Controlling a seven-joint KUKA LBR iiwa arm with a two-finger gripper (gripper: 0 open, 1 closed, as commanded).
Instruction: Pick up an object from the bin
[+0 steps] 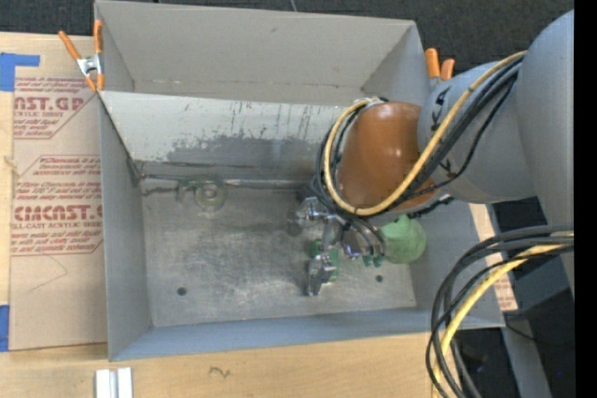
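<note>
The gripper [320, 275] hangs low over the grey floor of the bin [233, 289], a bit right of the middle and near the front wall. I cannot tell if it is open or closed. Far off to its left, at the bottom of the back wall, lies a small see-through round thing [207, 193]. Just to the right of the gripper sits a light green round thing [408, 240], close to the right wall. The orange cover [378, 154] on the arm hides its top part.
</note>
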